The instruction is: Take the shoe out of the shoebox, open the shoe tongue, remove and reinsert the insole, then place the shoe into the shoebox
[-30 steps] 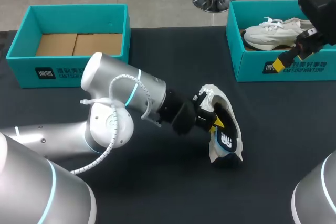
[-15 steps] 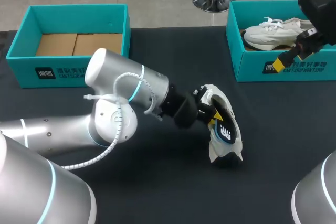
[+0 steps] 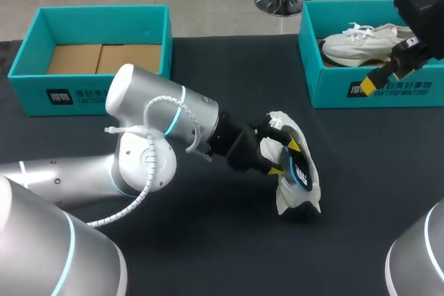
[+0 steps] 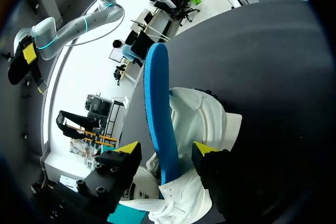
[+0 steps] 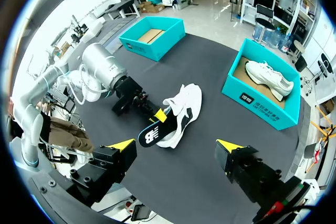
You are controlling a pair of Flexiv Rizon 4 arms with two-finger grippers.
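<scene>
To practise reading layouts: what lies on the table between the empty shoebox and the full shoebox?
Nothing. In the head view, bare black table runs from the empty shoebox to the full shoebox. The right wrist view agrees.

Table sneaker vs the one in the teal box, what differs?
The loose white sneaker stands upright on the black table; the boxed white sneaker rests inside the teal cardboard box. The loose sneaker's dark insole sticks partly out; the boxed sneaker shows none. Both white.

Insole (image 4: 157,103) base hidden inside shoe (image 4: 203,120)
</scene>
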